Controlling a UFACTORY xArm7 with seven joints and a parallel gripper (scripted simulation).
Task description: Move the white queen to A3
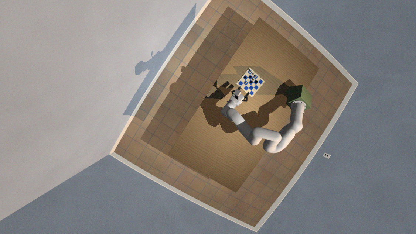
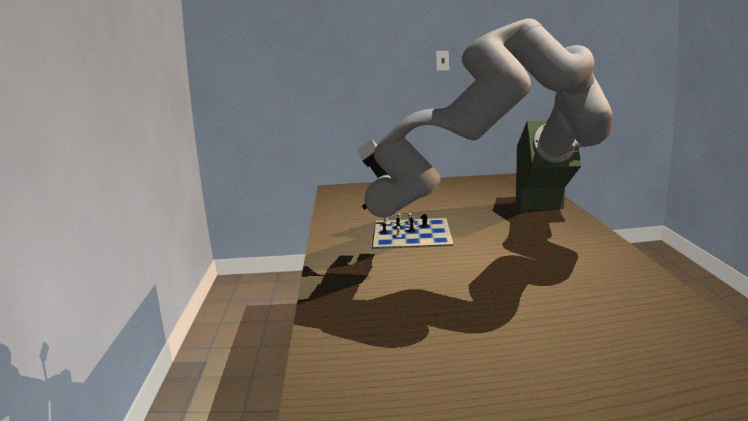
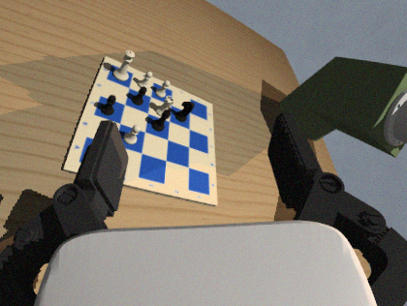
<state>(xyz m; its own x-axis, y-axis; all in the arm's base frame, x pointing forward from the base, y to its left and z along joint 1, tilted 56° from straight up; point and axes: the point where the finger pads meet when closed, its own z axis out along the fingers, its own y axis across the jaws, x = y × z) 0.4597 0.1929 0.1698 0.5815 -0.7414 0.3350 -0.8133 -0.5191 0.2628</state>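
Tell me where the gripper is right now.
In the wrist view the gripper hangs open and empty, low over the table beside the chessboard, at the edge opposite the tall white piece.

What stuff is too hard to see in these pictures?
- Letters and digits on the board: too small in every view.
- The tall white piece in the far corner: too blurry in the wrist view to name.
- The gripper: hidden behind the arm in the exterior view.
- Some of the board's squares: covered by a finger in the wrist view.
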